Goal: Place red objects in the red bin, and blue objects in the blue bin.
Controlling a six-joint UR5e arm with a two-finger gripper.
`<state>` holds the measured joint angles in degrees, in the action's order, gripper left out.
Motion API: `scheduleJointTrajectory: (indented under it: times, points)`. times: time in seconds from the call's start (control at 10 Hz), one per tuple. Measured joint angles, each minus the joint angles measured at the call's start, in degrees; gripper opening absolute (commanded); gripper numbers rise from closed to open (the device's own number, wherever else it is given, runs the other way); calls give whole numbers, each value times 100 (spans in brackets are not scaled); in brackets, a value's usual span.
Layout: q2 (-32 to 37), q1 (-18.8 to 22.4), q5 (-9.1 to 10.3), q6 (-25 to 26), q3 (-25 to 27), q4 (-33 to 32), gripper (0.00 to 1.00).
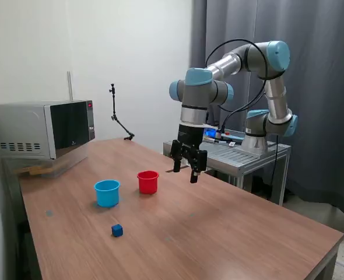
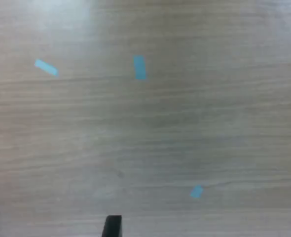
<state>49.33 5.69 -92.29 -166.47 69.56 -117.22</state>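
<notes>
You can see one small blue cube (image 1: pixel 117 230) sitting alone on the brown bench (image 1: pixel 230 233). The blue bin (image 1: pixel 107 192) stands upright near it, farther back toward the microwave. No other cubes show up in either picture, and you cannot see into the bins.

The red bin (image 1: pixel 148 182) stands upright just beside the blue bin, on the exterior view's right of it. The two bins are close but do not touch.

Look past the red bin, away from the blue bin, and you find the pincer (image 1: pixel 184 171). It hangs in the air above the bench and points down. Its two dark fingers (image 1: pixel 195 171) stand wide apart, and it holds nothing. It is well apart from the blue cube.

In the wrist view you see only the wood of the bench under the pincer. Three little bits of light blue tape (image 2: pixel 139 67) are stuck flat on the wood. The tips of the two fingers (image 2: pixel 112 225) peek in at the edge of that picture, far from each other.

Behind the blue bin, a silver microwave (image 1: pixel 44 128) sits at the far end of the bench. A thin black stand (image 1: pixel 117 119) rises beside the microwave, near the white wall.
</notes>
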Motion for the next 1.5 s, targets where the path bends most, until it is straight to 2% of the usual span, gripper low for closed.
scheduleJointTrajectory:
  times: [0.8, 1.2, 1.5]
  points:
    - [-966, -292, 3, -1211, -1221, 535, 100]
    - [-1483, -305, 9, -1346, -1869, 601, 100]
    - [-1746, -331, 10, -1315, -2127, 599, 100]
